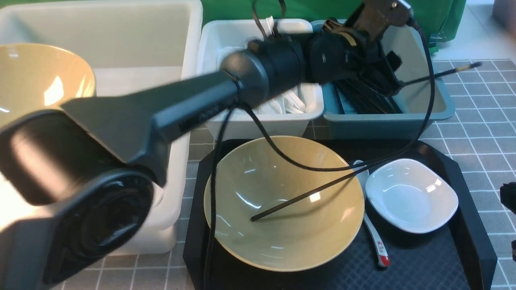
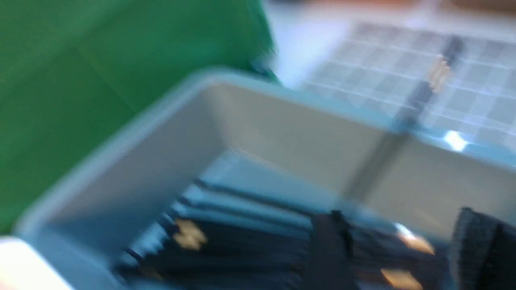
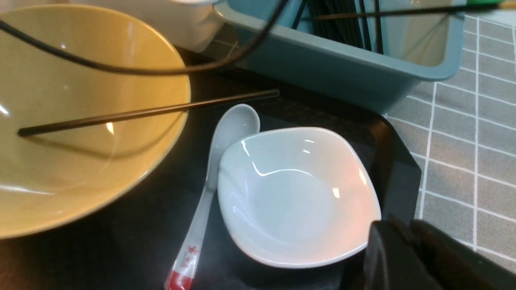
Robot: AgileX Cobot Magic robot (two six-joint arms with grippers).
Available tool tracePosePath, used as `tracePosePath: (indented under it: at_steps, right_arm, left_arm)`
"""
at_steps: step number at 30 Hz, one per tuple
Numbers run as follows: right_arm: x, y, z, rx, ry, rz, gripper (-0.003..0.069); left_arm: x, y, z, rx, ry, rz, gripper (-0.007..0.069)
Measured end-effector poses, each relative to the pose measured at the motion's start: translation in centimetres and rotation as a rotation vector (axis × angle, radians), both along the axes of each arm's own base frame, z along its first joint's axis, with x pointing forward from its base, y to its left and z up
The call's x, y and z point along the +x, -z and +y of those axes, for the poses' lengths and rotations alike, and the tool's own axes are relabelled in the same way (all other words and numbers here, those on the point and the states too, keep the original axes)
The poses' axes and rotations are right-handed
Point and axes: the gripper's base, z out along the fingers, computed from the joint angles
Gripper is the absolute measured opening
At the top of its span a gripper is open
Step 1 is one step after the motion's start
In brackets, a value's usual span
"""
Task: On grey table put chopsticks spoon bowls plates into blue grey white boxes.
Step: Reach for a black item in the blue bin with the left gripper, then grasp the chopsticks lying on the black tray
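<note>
While the left gripper [image 1: 385,80] hangs over the blue box [image 1: 387,121], too blurred to tell whether it grips anything, one chopstick [image 1: 443,73] leans out across the box's right rim. Another chopstick [image 1: 306,196] rests in the bowl [image 1: 282,241] on the tray [image 1: 471,225], with the spoon [image 1: 377,237] between bowl and plate [image 1: 411,197]. The right gripper [image 3: 407,257] sits near the plate, its state unclear.

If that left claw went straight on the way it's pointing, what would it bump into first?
Probably the right wall of the blue-grey box or the chopstick leaning over it, though that view is blurred.
</note>
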Motion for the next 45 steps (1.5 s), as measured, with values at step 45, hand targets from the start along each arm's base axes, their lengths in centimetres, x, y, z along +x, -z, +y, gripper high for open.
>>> tracePosePath:
  at_steps: [45]
  right_arm:
    - [0.0,0.4,0.0,-0.001,0.003,0.004,0.0118]
  left_arm:
    - [-8.4,2.8,6.8,0.603,0.347,0.358,0.0299]
